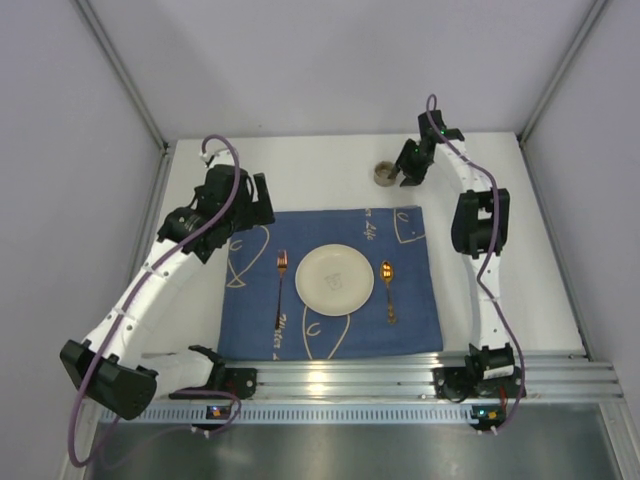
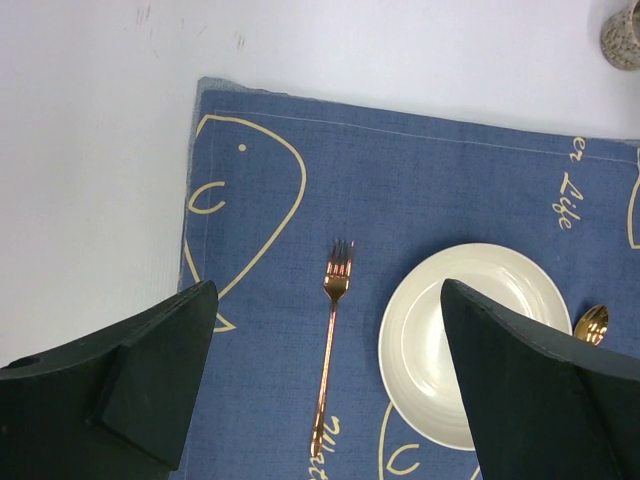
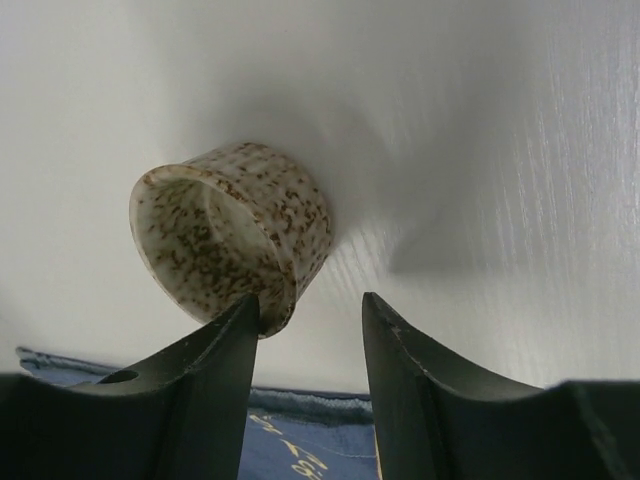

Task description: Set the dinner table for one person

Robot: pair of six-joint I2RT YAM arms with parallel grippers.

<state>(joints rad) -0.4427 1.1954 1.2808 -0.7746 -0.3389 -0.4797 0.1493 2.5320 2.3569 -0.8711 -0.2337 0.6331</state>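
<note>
Now right gripper (image 3: pixel 310 300), jaws half apart and empty, sits beside the speckled cup (image 3: pixel 235 225); left gripper (image 2: pixel 328 290) gapes wide, empty, over the blue cloth (image 2: pixel 420 180).

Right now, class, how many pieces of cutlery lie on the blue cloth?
2. A fork lies left of the plate and a spoon lies right of it, both on the blue cloth. Nothing else appears hidden.
</note>
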